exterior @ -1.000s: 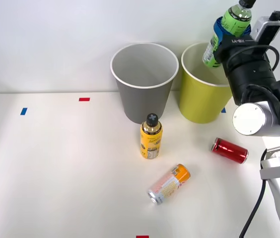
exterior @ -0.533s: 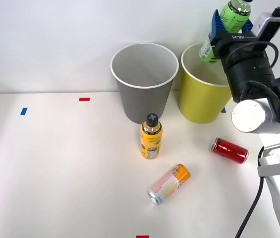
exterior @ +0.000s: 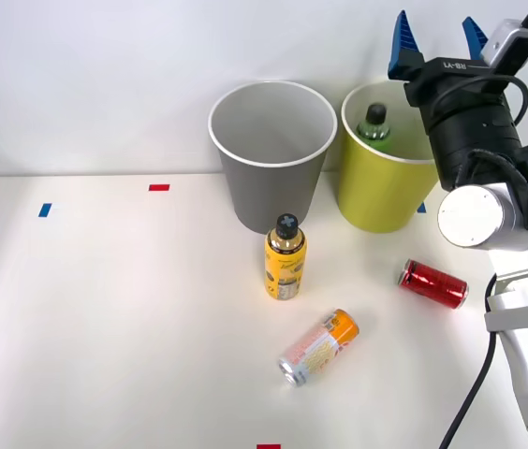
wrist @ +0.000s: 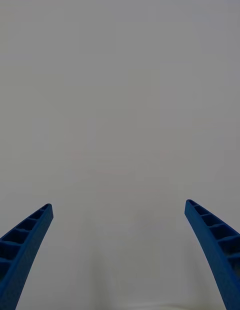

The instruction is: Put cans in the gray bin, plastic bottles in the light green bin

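I read this as one item sorted out of four. My right claw [exterior: 435,42] hangs spread wide and empty above the far right of the light green bin [exterior: 376,192], and the green-labelled bottle [exterior: 374,123] sits inside that bin, its dark cap just under the rim. The gray bin [exterior: 266,187] to its left looks empty. Left on the surface [exterior: 105,318]: the yellow-labelled bottle [exterior: 285,259] standing upright just in front of the gray bin, the orange-and-cream can [exterior: 319,347] lying nearer, and the red can [exterior: 432,283] lying on the right.
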